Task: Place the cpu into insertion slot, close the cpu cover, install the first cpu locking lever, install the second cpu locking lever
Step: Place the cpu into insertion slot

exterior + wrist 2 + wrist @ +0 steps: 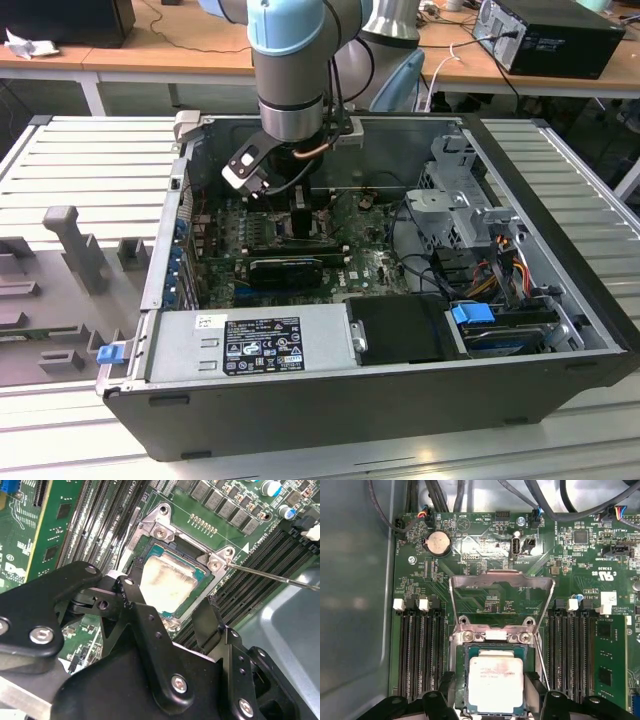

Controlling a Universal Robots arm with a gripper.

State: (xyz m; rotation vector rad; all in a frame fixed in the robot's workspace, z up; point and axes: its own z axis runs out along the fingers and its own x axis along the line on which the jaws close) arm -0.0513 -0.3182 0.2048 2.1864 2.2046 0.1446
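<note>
cpu [496,685] flat in insertion slot [490,648] w/ cpu cover [502,578] up; gripper [490,681] released, astride.

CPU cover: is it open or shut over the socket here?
Open. In the first wrist view the cover stands tilted up, clear of the socket, and the chip lies bare in the socket with nothing over it.

cpu [495,685]: silver-grey square, smudged top, seated flat in the slot.
insertion slot [492,632]: dark metal-edged square around the cpu.
cpu cover [502,577]: windowed metal frame, standing open.
</note>
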